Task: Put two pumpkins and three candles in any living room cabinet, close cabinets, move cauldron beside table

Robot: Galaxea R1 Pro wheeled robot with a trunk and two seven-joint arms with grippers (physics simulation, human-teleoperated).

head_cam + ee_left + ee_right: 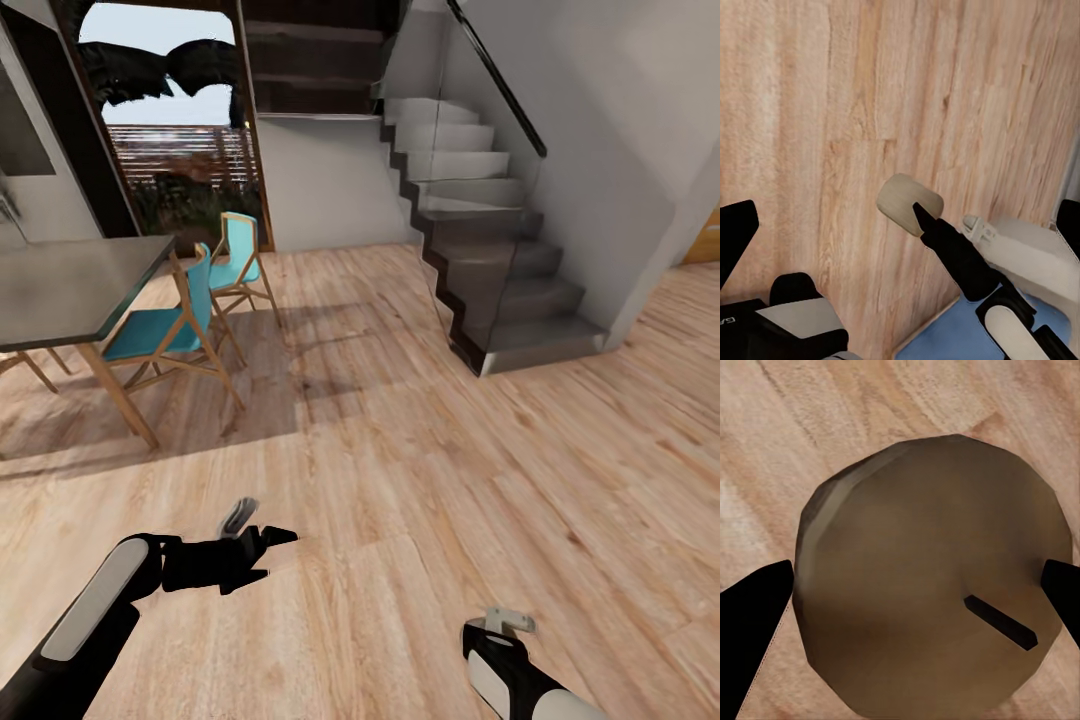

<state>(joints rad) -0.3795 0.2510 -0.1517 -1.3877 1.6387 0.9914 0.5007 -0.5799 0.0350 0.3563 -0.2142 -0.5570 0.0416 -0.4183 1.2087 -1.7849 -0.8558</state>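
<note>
At the near left, the left gripper [262, 548] hung over the wooden floor [400, 450] with its fingers [945, 240] parted, grasping nothing. At the near right, the right gripper [919, 592] was clenched on a candle [930, 577]: a stubby tan cylinder with a dark wick, probably light, stiff and smooth, best held across its round sides.

The head camera looks forward and down across pale wooden plank flooring [420, 470] toward a grey staircase [500, 270]. The right wrist camera faces down and the left looks slantwise toward the right gripper, both over that flooring [907, 97] [870, 405], which all three views share.
</note>
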